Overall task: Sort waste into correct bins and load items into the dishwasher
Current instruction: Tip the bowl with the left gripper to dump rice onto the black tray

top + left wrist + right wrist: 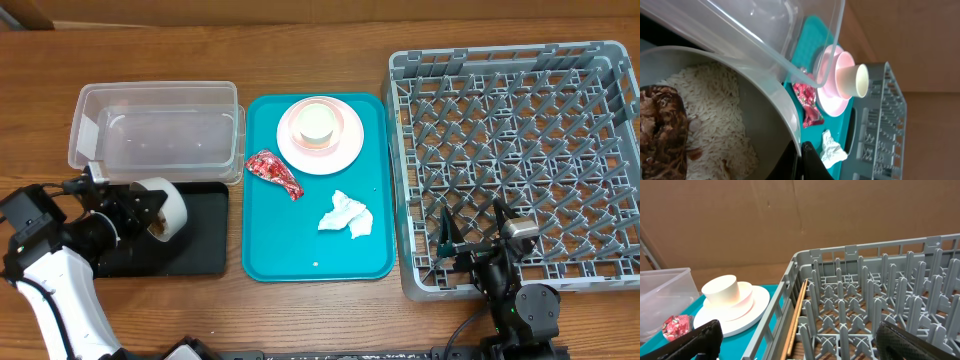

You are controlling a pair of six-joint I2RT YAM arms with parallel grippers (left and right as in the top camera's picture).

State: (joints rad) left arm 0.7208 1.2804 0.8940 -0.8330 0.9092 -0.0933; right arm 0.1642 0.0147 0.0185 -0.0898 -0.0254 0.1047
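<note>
My left gripper is shut on the rim of the white bowl, which is tipped on its side over the black tray. In the left wrist view the bowl holds white rice and a brown scrap, with the gripper pinching its rim. The clear tub stands just behind. The red wrapper and the white napkin lie on the teal tray. The stacked plates carry the small cup. My right gripper hangs open over the front left corner of the grey dish rack.
The right wrist view shows the right gripper, the rack's pegs, the cup on the plates, and the wrapper. A thin wooden stick lies along the rack's left inner wall. Bare wooden table surrounds everything.
</note>
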